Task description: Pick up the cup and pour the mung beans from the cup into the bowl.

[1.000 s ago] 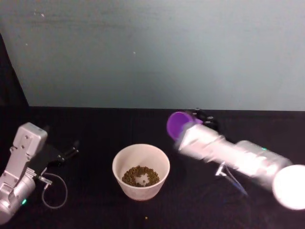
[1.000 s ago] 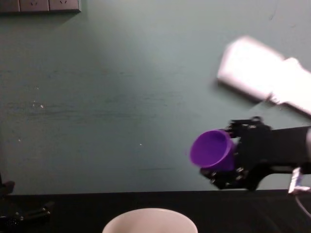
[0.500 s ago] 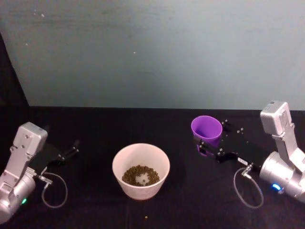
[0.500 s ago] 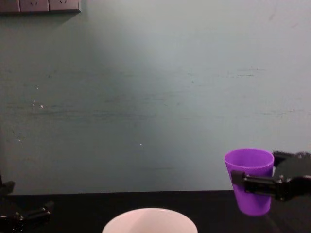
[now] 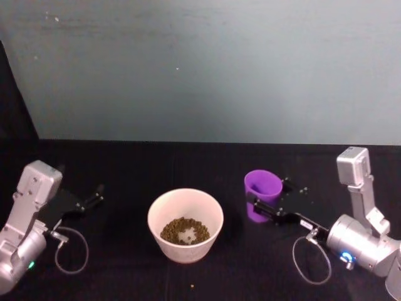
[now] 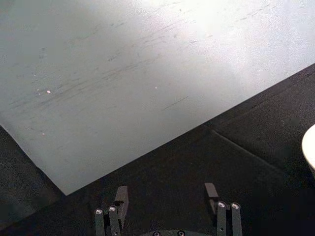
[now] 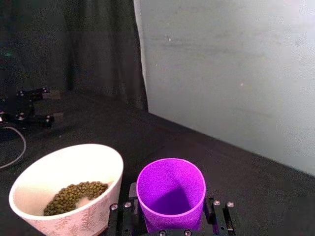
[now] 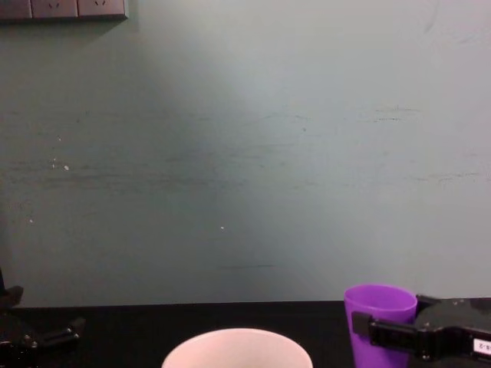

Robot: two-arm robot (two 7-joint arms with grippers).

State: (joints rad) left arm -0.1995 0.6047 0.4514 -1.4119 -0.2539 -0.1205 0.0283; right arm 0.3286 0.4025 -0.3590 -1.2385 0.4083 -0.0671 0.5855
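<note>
Head view: the purple cup point(image 5: 262, 193) is held upright just above the black table point(image 5: 188, 163), at 3 o'clock from the white bowl point(image 5: 185, 224). The right gripper point(image 5: 266, 204) hugs it tight. Mung beans point(image 5: 183, 231) sit in the bowl. The left gripper point(image 5: 95, 195), fingers apart, rests at 9 o'clock.

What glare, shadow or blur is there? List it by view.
Left wrist view: strong glare whitens the upper wall. Head view: evenly lit, soft, the bowl and mung beans readable. Right wrist view: sharp, shadow inside the cup. Chest view: wall dims toward its left side.
</note>
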